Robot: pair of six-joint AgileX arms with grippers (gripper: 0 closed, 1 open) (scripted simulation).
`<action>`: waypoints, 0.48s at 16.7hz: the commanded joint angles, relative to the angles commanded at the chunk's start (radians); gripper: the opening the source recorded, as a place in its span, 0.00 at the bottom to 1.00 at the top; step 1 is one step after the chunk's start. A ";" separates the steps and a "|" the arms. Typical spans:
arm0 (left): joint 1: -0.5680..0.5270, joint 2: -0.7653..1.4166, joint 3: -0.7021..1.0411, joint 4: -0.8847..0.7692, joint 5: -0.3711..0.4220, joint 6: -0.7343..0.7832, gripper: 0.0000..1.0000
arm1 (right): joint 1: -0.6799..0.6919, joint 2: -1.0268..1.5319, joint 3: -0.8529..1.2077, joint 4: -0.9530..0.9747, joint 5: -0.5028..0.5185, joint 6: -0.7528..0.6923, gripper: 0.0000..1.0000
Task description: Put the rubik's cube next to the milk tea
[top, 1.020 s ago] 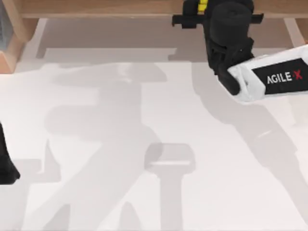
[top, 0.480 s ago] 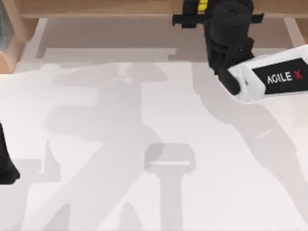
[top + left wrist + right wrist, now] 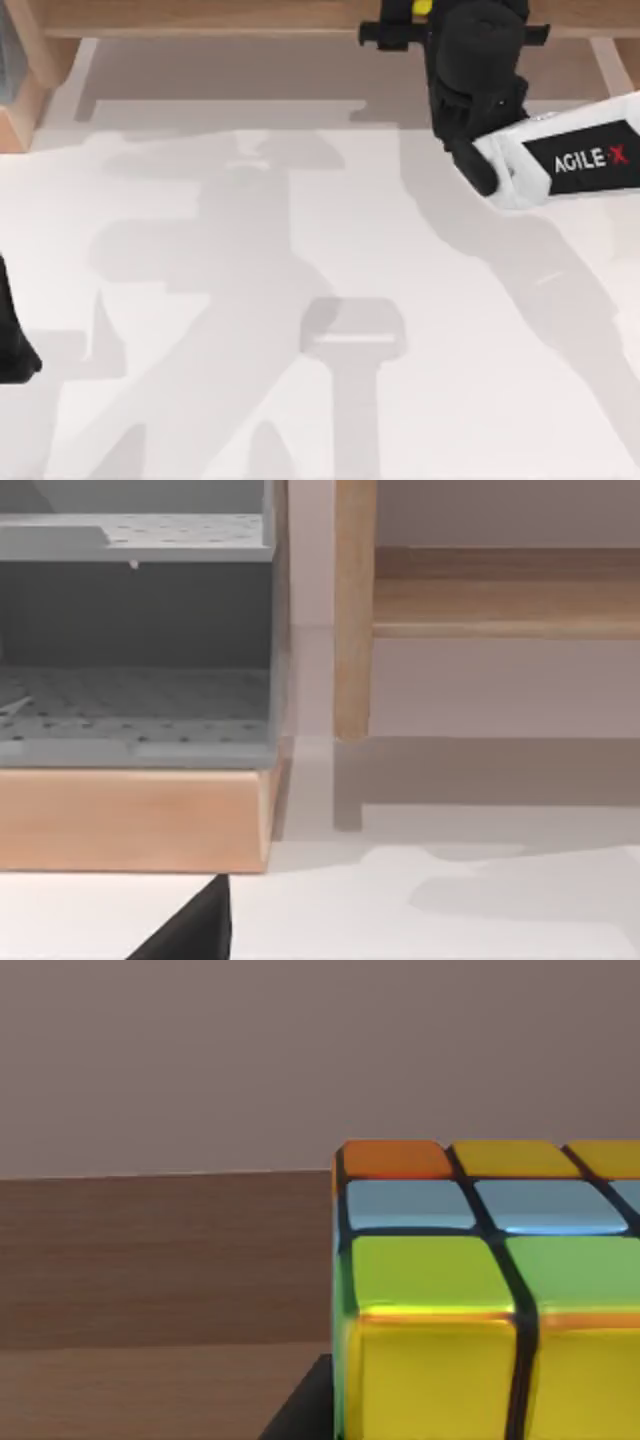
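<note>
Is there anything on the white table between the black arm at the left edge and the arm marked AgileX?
Nothing but shadows: in the top view the table lies bare between the left arm and the right arm.

The rubik's cube (image 3: 480, 1300) looms close at about four o'clock (orange, yellow, blue and green squares on a black grid), with a brown wooden surface (image 3: 160, 1290) behind it toward nine o'clock.

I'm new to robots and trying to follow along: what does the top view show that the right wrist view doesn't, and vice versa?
Top view: the white table, the right arm's hand reaching over the wooden shelf, and the left arm parked at the table's left edge. Right wrist view: the rubik's cube up close. Both: the shelf's brown wood.
</note>
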State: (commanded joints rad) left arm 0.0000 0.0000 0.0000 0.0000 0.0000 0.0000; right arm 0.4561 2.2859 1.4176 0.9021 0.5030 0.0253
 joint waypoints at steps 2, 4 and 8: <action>0.000 0.000 0.000 0.000 0.000 0.000 1.00 | -0.015 0.016 0.022 0.058 0.022 0.001 0.00; 0.000 0.000 0.000 0.000 0.000 0.000 1.00 | -0.037 0.018 0.046 0.104 0.043 -0.002 0.00; 0.000 0.000 0.000 0.000 0.000 0.000 1.00 | -0.041 0.008 0.042 0.083 0.047 0.002 0.00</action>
State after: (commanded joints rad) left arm 0.0000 0.0000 0.0000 0.0000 0.0000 0.0000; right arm 0.4150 2.2941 1.4597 0.9851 0.5498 0.0274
